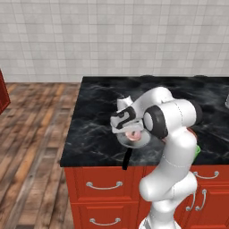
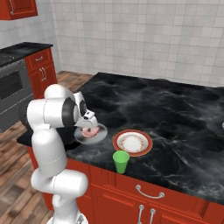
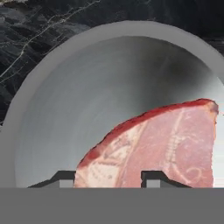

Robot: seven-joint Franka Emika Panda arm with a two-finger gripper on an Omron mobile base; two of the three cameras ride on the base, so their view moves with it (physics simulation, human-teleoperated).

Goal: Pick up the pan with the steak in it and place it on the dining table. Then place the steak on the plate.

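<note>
Closing around the steak [image 3: 153, 146] is what the hand [image 3: 109, 179] appears to be doing: in the hand view the 2 dark tips stand on either side of a strip of the meat, partly apart, and whether they already bite or just straddle it cannot be told. The steak lies inside the pan [image 3: 87, 100], toward 1 side of the bowl, and the pan sits on the black marble tabletop [image 2: 175, 109] near its front edge, so the 1st half of the task looks done.

Risks, as judged:
- A thin flat slab may be pinched only at its edge and slip out on the lift.
- The pan may be dragged or tipped if a tip catches its floor or wall; being close to the edge, with the black handle [image 1: 127, 159] hanging past the front, it could be knocked off.
- The green cup [image 2: 120, 161] stands just in front of the plate [image 2: 132, 142] and could be clipped on the carry.

View differences:
- Plate and cup placement is given by the right base view, plate just beside the pan.
- The handle past the edge is given by the left base view; there the plate is hidden behind the arm.
- Tip placement on the meat is given by the hand view alone.
</note>
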